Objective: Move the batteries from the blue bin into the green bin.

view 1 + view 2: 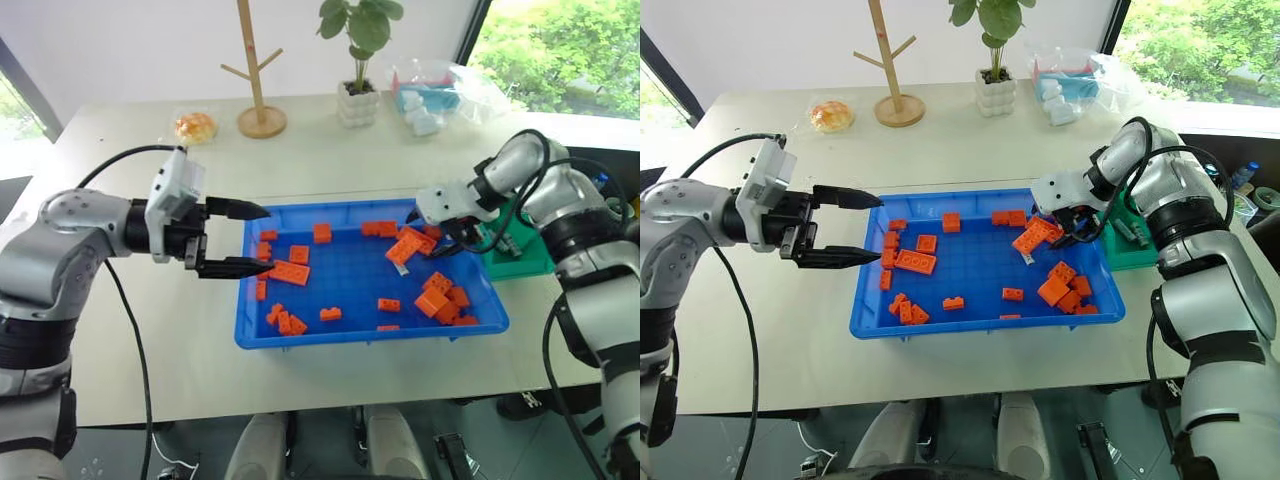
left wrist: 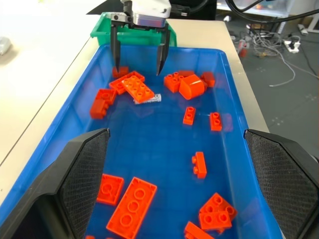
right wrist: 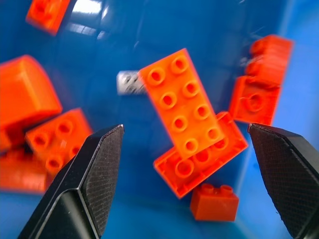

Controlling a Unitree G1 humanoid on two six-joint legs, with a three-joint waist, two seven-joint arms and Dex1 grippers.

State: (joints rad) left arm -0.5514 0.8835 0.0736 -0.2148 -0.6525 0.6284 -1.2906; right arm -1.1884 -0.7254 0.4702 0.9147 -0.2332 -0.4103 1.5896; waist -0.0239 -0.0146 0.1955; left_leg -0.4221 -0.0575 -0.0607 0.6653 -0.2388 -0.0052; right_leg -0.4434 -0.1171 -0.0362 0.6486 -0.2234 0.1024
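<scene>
Left eye view shows the bench (image 1: 150, 330) carrying the blue bin (image 1: 300, 335), a wide shallow tray strewn with orange bricks (image 1: 290, 271); roughly twenty, though the heaps at its right end are too tangled to count surely. Just beyond the tray's far right corner sits the green bin (image 1: 525, 262), largely hidden behind the right arm, but part of its inside shows, with grey batteries lying in it. The left tool (image 1: 243, 238) hovers at the tray's left rim, its two fingers spread wide and empty, touching nothing. The right tool (image 2: 138, 68) points down over the tray's right end, its fingers likewise wide apart with nothing between them, the tips just above a brick pile. One battery (image 2: 147, 98) lies on the tray floor there, half tucked under a flat eight-stud brick (image 3: 183, 106); only one silver end shows.
</scene>
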